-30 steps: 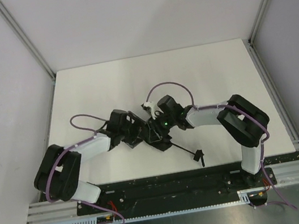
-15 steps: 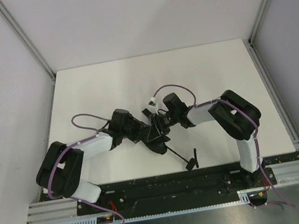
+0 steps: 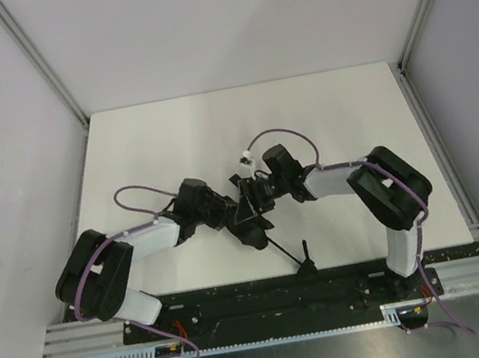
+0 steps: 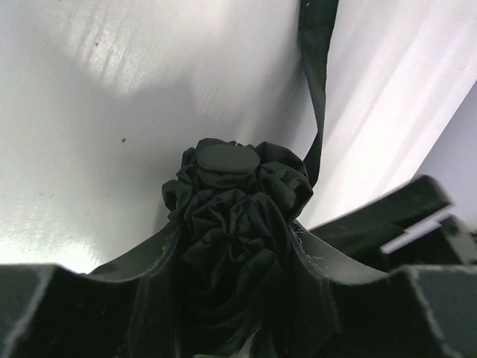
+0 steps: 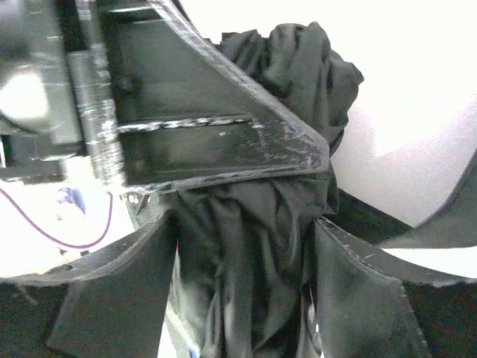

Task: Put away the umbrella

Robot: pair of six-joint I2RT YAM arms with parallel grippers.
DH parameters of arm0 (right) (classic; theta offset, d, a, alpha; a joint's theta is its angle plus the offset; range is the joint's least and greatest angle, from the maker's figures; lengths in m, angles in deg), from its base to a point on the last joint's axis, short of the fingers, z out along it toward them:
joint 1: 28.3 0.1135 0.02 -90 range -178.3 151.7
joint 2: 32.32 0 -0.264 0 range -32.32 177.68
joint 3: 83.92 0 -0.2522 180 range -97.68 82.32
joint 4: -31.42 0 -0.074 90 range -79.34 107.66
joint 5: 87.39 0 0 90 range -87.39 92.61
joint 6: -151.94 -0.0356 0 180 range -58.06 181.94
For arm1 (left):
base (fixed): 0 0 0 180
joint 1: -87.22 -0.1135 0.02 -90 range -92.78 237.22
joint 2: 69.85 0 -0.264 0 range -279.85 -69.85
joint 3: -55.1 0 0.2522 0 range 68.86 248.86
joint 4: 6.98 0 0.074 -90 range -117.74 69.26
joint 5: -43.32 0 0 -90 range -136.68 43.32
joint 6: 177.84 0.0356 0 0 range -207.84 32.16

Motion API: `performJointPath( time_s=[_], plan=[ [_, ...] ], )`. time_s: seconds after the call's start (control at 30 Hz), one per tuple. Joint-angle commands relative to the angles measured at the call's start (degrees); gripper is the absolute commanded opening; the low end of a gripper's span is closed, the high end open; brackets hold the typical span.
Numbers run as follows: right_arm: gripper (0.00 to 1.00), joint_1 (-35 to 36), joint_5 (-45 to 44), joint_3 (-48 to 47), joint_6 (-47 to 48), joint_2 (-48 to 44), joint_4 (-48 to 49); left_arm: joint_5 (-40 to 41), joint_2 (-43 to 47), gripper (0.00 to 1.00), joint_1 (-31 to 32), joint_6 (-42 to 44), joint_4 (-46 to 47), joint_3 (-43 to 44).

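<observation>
**A:** Top external: where's the umbrella (image 3: 250,216)?
**B:** Centre of the desk (image 3: 169,145), bundled where the two arms meet. Its handle (image 3: 306,262) trails toward the bottom edge.
**A:** Left wrist?
**B:** The left claw (image 4: 235,250) squeezes the gathered canopy, probably to keep it folded.
**A:** Right wrist?
**B:** The right claw (image 5: 242,250) straddles the fabric. Gripping or loose, I can't tell.

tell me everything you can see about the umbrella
The umbrella is black and folded, its matte canopy fabric crumpled into a bundle topped by a flat round cap. A thin shaft runs out toward the near edge of the table to a small handle, and a strap trails away. It is front and centre, with fingers of the left hand and right hand flanking the bundle.
</observation>
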Motion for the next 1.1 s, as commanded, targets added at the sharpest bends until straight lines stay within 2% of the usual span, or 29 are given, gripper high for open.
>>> performJointPath(
  time_s=[0.0, 0.1, 0.17, 0.3, 0.47, 0.63, 0.77, 0.83, 0.9, 1.07],
  plan=[
    [0.75, 1.7, -7.9, -1.8, 7.8, -8.1, -4.9, -0.3, 2.3, 0.0, 0.8, 0.3, -1.0, -1.1],
    [0.81, 5.9, -14.5, -2.1, 12.4, -10.8, -9.7, -0.1, 2.3, 0.0, 0.7, -0.6, -1.7, -0.5],
    [0.83, 9.4, -22.4, -3.3, 15.3, -11.6, -14.0, -0.3, 2.0, 0.0, 0.6, -1.6, -3.5, 0.2],
    [0.84, 17.7, -39.6, -5.4, 19.3, -11.1, -20.6, -1.4, 1.0, 0.0, 0.3, -3.3, -8.1, 2.3],
    [0.83, 24.9, -57.2, -6.6, 22.6, -7.2, -22.3, -1.9, 0.9, 0.0, 0.0, -4.7, -10.5, 3.4],
    [0.77, 27.4, -68.7, -8.3, 25.2, -2.6, -21.9, -1.9, 1.6, 0.0, 0.0, -5.2, -12.3, 3.7],
    [0.7, 27.6, -71.4, -9.0, 27.4, 0.4, -20.7, -1.9, 1.9, 0.0, 0.0, -5.9, -13.5, 3.8],
    [0.63, 27.3, -71.0, -9.2, 28.0, 1.6, -20.2, -2.0, 1.8, 0.0, 0.0, -6.2, -13.9, 3.8],
    [0.52, 26.7, -70.8, -9.2, 28.2, 2.7, -20.1, -2.3, 1.7, 0.0, 0.0, -6.3, -14.0, 3.9],
    [0.09, 24.6, -67.6, -9.0, 28.2, 3.8, -20.9, -3.1, 1.4, 0.0, -0.1, -6.3, -14.0, 3.9]
  ],
)
